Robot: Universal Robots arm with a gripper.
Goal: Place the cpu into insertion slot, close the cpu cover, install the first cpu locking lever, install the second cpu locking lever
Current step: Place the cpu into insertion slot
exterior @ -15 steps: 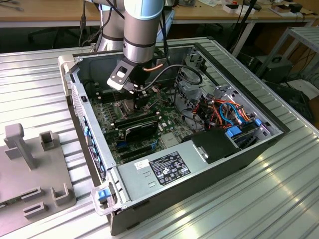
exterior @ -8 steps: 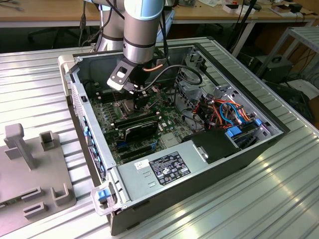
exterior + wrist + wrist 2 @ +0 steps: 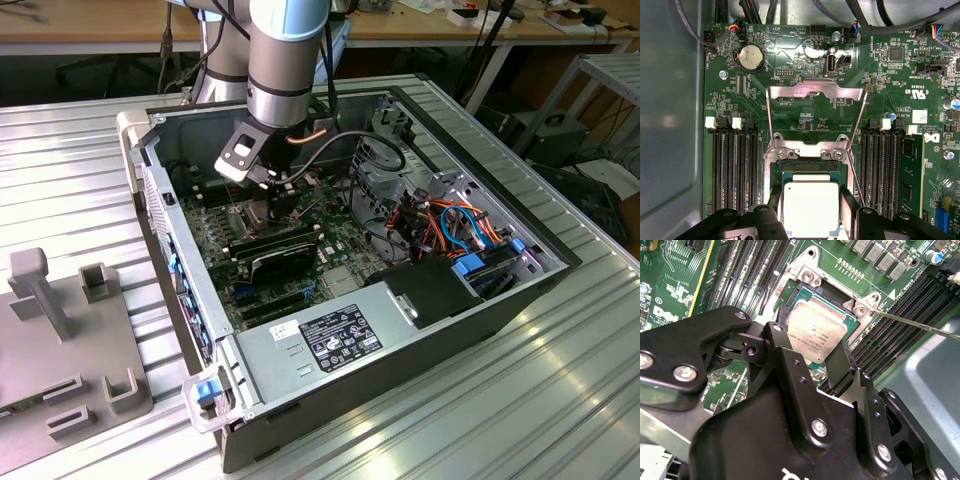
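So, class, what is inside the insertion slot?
The cpu, silver face up, lies within the rim of the insertion slot. It covers the contacts beneath; whether it is fully seated cannot be told.

your exterior view looks down from high up, off a near corner of the open computer case (image 3: 400,390), far enough to take in the whole case and the arm (image 3: 288,60). both wrist views sit close over the motherboard (image 3: 790,40) (image 3: 670,285), the first square-on, the second at a slant. they share the cpu (image 3: 810,207) (image 3: 815,335) and the insertion slot (image 3: 810,166) (image 3: 805,292).
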